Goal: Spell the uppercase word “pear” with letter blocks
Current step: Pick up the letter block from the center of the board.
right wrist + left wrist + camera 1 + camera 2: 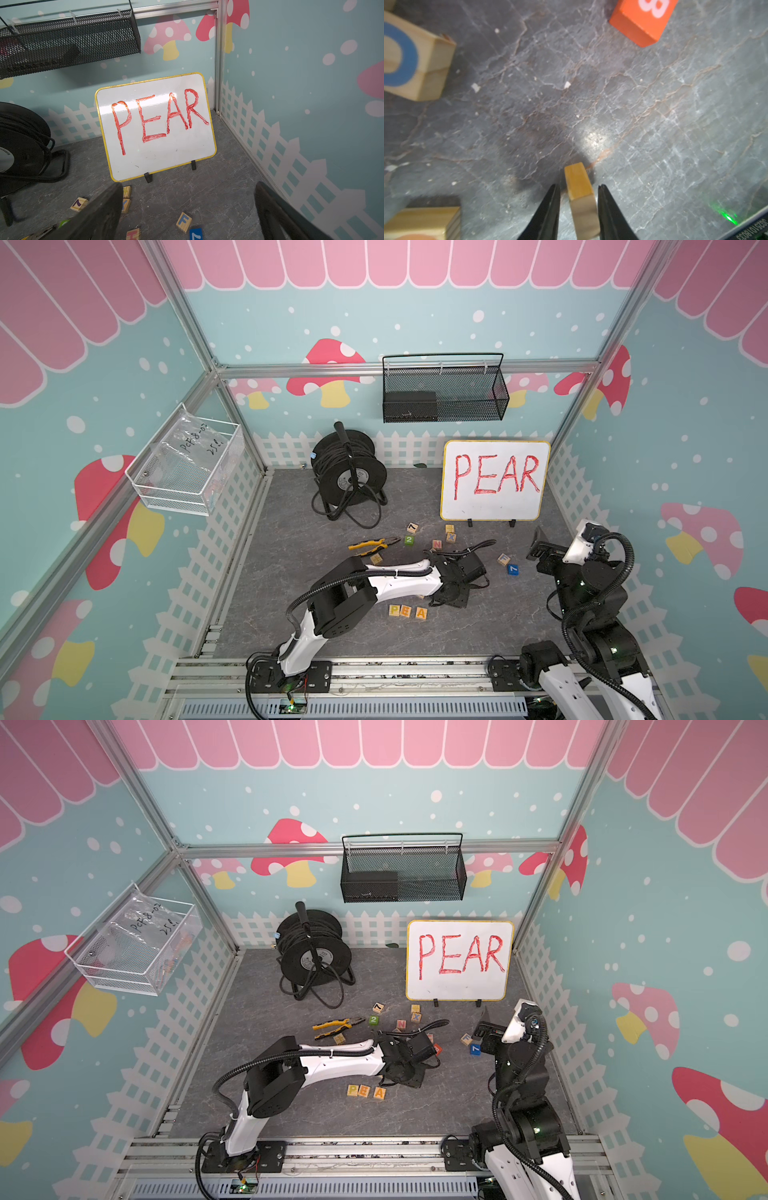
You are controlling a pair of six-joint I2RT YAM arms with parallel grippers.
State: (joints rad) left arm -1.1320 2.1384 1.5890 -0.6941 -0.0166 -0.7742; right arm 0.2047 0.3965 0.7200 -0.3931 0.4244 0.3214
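Observation:
Three letter blocks stand in a row near the front, reading P (395, 610), E (405, 610) and A (421, 612). My left gripper (451, 596) hangs low just right of and behind the A. In the left wrist view its black fingertips (602, 188) flank a pale-wood block (577, 176) with an amber face, whose letter is hidden. The left gripper (578, 186) has thin strips of floor showing on both sides of the block, wider on one side. My right gripper (187, 207) is open and empty, raised at the right (540, 547) in front of the whiteboard.
A whiteboard (494, 481) reading PEAR stands at the back, with a cable reel (348, 472) to its left. Yellow pliers (368, 545) and several loose cubes lie mid-floor: green 2 (409, 540), N (436, 544), X (451, 537), F (503, 559), blue 7 (513, 569). A red 8 cube (643, 20) sits near the left gripper.

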